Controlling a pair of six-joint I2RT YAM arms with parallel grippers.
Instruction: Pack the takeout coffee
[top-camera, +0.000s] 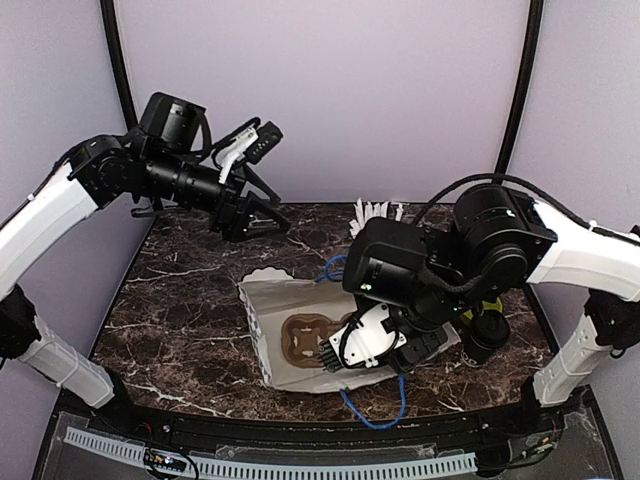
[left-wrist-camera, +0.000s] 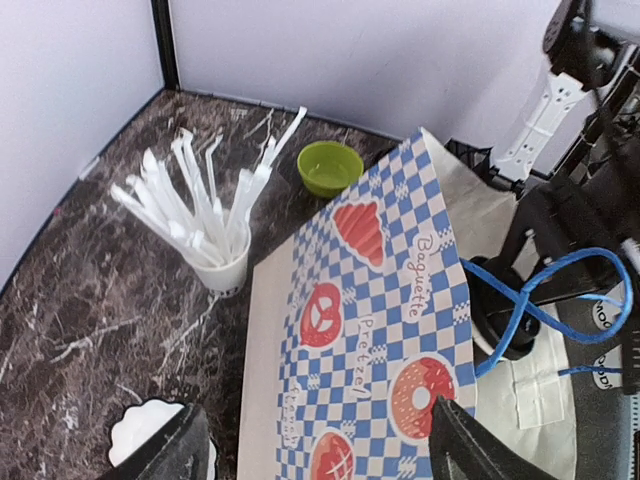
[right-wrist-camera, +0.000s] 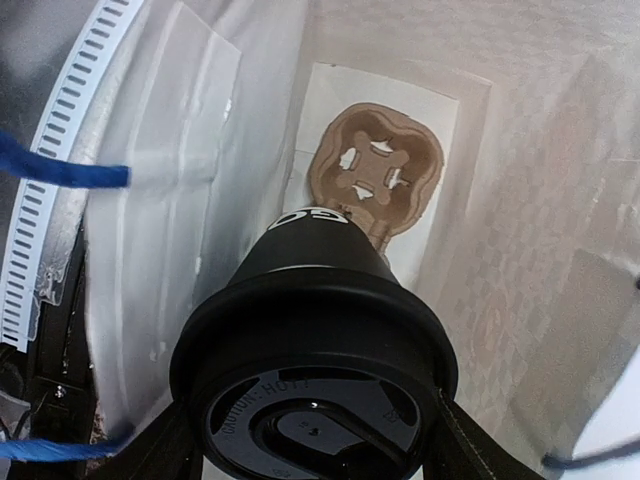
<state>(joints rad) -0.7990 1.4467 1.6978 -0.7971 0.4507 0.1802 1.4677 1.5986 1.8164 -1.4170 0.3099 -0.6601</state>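
The surface (top-camera: 190, 300) is seen as dark brown, stone-patterned material with white veins and a faint sheen. The paper bag (left-wrist-camera: 370, 300) is printed outside in matt blue and white checks with red pastry pictures, and its inner walls are shown plain white and slightly creased. The brown moulded-fibre cup carrier (right-wrist-camera: 380, 165) is seen dull and rough. The small black paper cup (right-wrist-camera: 310, 255) is matt, while its black plastic lid (right-wrist-camera: 310, 410) is smooth, softly glossy and embossed with lettering. The lime-green bowl (left-wrist-camera: 330, 167) is seen smooth and lightly shiny.
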